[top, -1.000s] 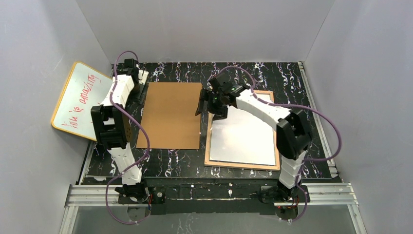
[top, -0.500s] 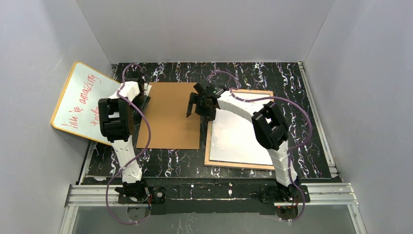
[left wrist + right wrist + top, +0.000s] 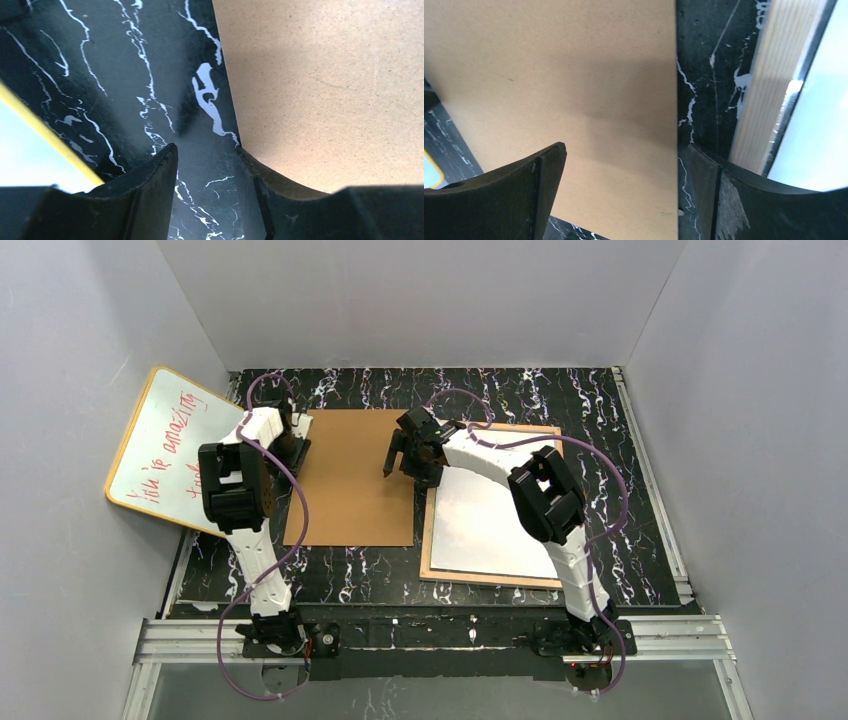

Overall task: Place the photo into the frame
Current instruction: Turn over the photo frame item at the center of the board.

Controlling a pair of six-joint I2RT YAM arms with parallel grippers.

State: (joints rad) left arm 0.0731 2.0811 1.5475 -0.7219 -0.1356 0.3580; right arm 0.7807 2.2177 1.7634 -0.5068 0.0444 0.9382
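The frame (image 3: pixel 494 579) lies on the right with its tan wood side up. A white sheet (image 3: pixel 490 520) lies inside it; it looks like the photo's plain back, and its picture side is hidden. My right gripper (image 3: pixel 405 462) is open, just left of the frame's far left corner. In the right wrist view the gripper (image 3: pixel 624 147) straddles the right edge of the brown backing board (image 3: pixel 564 75), with the frame's wood (image 3: pixel 774 75) beside it. My left gripper (image 3: pixel 297 445) is open and empty at the board's left edge, and in its wrist view (image 3: pixel 206 148) it is over bare table.
The brown backing board (image 3: pixel 350 475) lies flat left of the frame. An orange-rimmed whiteboard (image 3: pixel 165 445) with red writing leans at the far left; its rim shows in the left wrist view (image 3: pixel 50 135). Grey walls close in three sides of the black marbled table (image 3: pixel 350 575).
My right gripper has come down lower over the board's right edge. My left gripper has come nearer, down to the board's left edge.
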